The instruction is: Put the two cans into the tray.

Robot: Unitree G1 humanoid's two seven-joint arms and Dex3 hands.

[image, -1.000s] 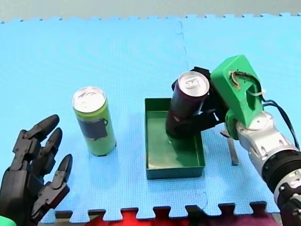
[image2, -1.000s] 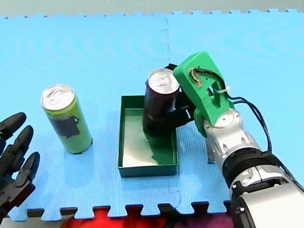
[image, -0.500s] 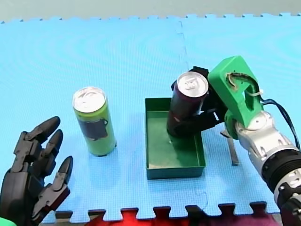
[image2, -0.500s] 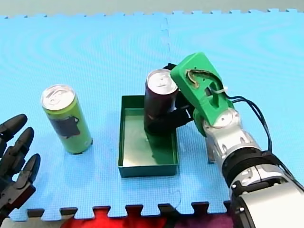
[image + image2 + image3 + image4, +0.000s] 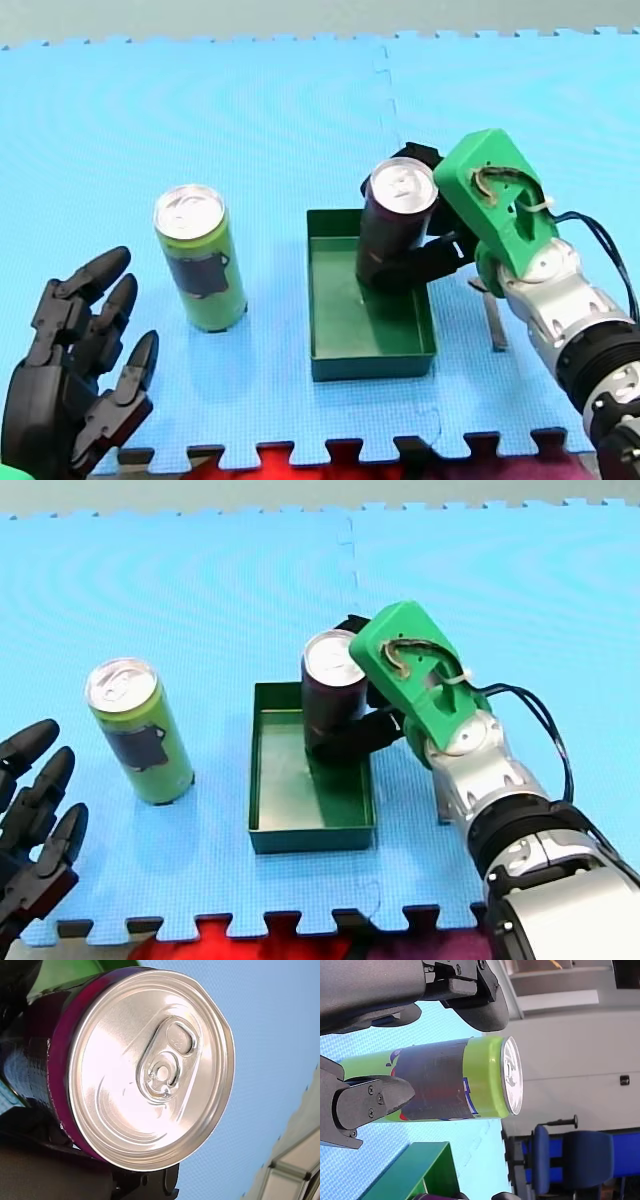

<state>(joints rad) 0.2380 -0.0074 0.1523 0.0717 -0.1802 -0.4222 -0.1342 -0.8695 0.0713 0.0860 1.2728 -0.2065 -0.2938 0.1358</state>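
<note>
Your right hand [image 5: 432, 250] grips the purple can [image 5: 395, 215] upright at the far end of the green tray [image 5: 372, 365]; the green can [image 5: 200, 260] stands left, your empty left hand [image 5: 75, 390] nearer you.

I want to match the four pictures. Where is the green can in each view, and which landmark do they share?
First head view: green can upright, left of the tray.
Second head view: again left of the tray.
Second wrist view: centre, seen sideways, tray beside it.
First wrist view: this lid is the purple can, in the right hand.
Landmark: the tray. Left hand, open, at lower left.
</note>
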